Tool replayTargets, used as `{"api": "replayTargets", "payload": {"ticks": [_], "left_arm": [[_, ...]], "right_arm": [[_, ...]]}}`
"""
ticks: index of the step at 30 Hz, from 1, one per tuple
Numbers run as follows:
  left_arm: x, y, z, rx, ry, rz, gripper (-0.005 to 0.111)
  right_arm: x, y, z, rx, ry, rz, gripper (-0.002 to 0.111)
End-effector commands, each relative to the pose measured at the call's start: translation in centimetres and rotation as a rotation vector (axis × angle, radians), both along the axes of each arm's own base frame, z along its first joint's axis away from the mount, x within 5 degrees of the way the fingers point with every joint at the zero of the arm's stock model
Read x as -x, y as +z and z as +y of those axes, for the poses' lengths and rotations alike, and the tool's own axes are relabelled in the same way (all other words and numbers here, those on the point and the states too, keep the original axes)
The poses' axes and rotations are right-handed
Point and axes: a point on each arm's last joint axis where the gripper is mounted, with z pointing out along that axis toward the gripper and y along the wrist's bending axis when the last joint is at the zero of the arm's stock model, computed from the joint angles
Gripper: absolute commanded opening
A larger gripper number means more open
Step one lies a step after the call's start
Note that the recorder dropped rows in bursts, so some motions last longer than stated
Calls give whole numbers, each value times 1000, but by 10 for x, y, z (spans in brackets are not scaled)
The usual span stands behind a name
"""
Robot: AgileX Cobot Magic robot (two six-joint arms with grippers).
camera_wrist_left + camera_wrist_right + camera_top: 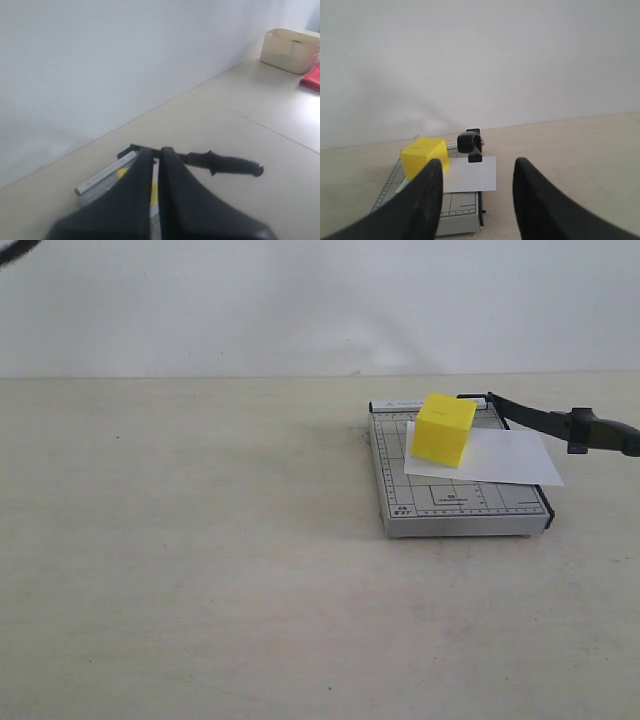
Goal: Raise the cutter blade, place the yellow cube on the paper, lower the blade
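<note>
The yellow cube (444,428) sits on the white paper (500,457), which lies on the grey gridded board (455,502) and overhangs its right edge. The cutter blade (545,420) is raised at a slant, with its thick handle (603,432) out past the board's right side. In the right wrist view my right gripper (477,163) is open and empty, short of the board, with the cube (424,155), the paper (470,176) and the blade handle (469,142) beyond it. My left gripper (156,152) is shut on nothing, high up and well short of the blade handle (232,163). Neither gripper shows in the exterior view.
The cutter stands on a wide beige table (200,560) against a white wall. In the left wrist view a cream basket (292,50) and something red (312,77) lie far off along the table. A dark bit of arm (15,250) shows in the exterior view's top-left corner.
</note>
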Motion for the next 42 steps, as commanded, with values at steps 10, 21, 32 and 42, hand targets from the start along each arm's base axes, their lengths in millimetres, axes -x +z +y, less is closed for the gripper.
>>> {"api": "replayTargets", "payload": {"ticks": [10, 21, 32, 42], "left_arm": [[50, -112, 114, -21, 185, 1, 4], [102, -152, 188, 100, 389, -130, 4], [131, -185, 214, 199, 508, -269, 4], [132, -199, 218, 108, 576, -166, 4]], "right_arm": [[0, -1, 0, 4, -2, -8, 43], [0, -1, 0, 2, -2, -8, 43], [0, -1, 0, 2, -2, -8, 43], [0, -1, 0, 2, -2, -8, 43]]}}
